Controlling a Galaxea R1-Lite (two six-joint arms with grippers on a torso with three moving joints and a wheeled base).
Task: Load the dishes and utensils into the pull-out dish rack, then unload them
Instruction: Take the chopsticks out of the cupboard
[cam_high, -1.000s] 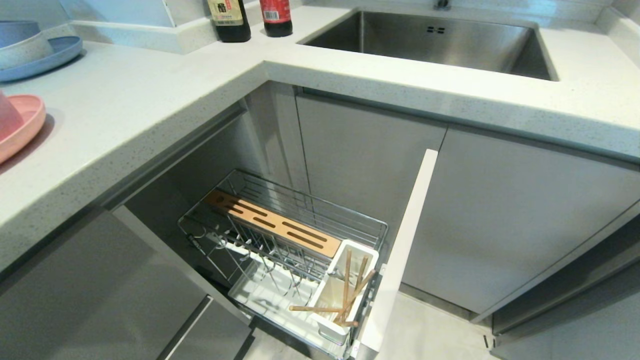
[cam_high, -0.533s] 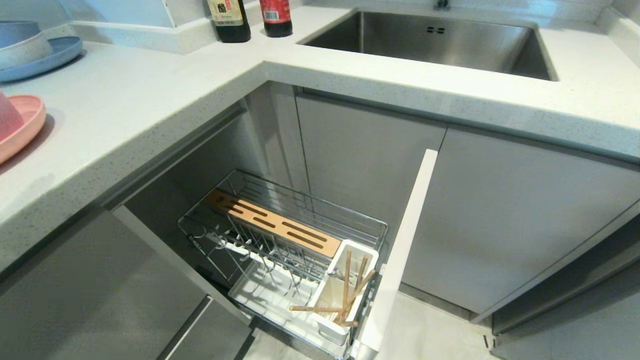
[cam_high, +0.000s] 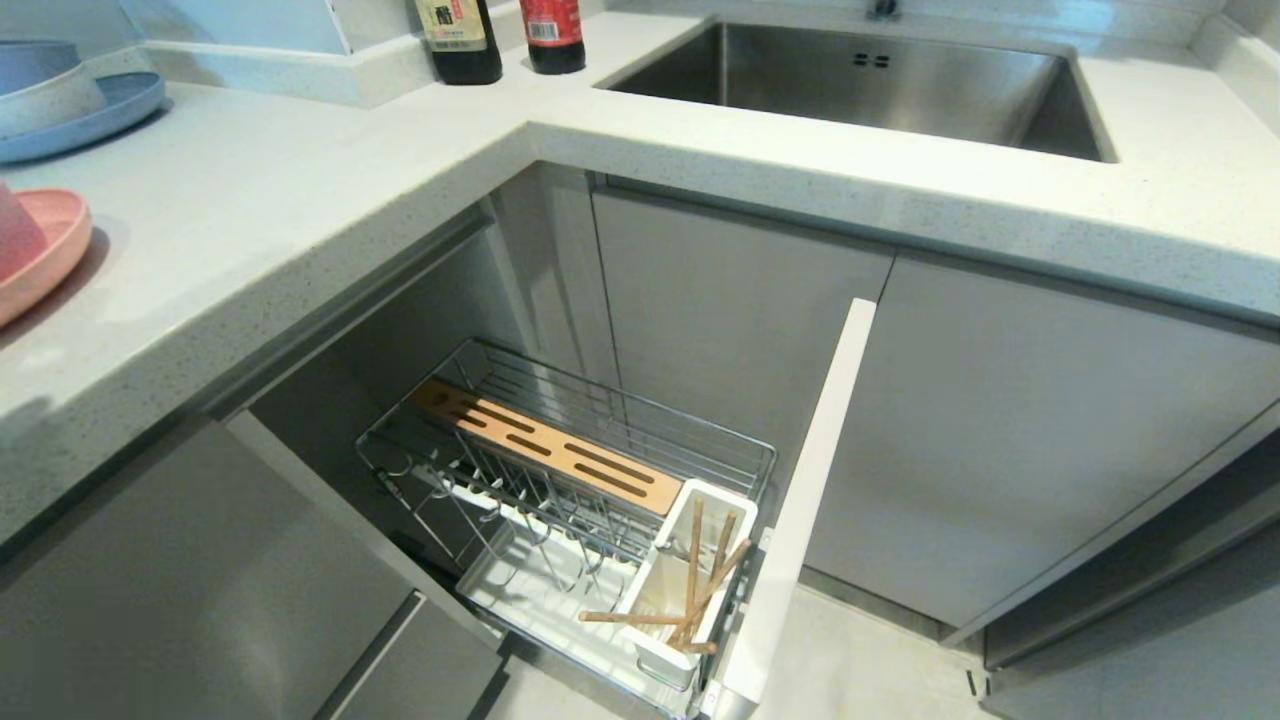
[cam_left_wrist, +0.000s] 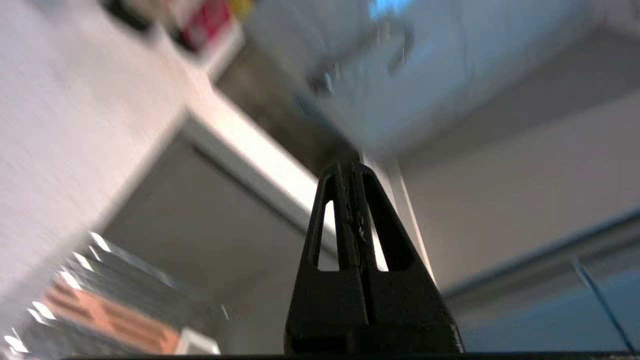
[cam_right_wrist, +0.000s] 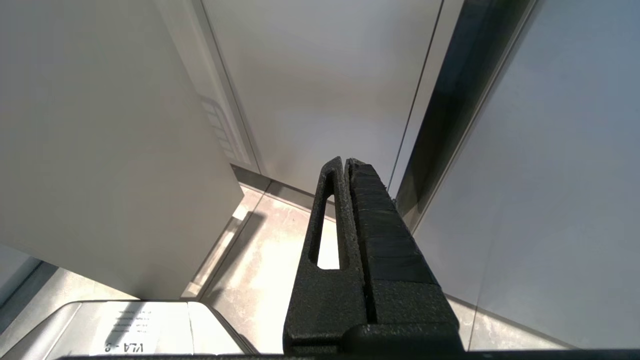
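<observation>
Pink plastic shows at the far left: the pink plate (cam_high: 45, 255) sits on the counter (cam_high: 260, 230), cut off by the frame edge, with what looks like the pink bowl (cam_high: 15, 235) standing on it, barely in view. Neither dish is in the pull-out dish rack (cam_high: 560, 500), which stands drawn out below the counter with its plate prongs bare. Further right, the wooden chopsticks (cam_high: 690, 590) still lean in the white utensil cup (cam_high: 685, 595), so I judge unloading part done: both dishes are out, and the chopsticks remain. The metal spoon is nowhere I can make out; it may lie in the cup, but that is unclear. Neither arm appears in the head view. The left gripper (cam_left_wrist: 349, 167) is pressed together and holds nothing, its surroundings blurred. The right gripper (cam_right_wrist: 346, 162) is likewise closed and empty, parked by the cabinet doors (cam_right_wrist: 325, 90).
</observation>
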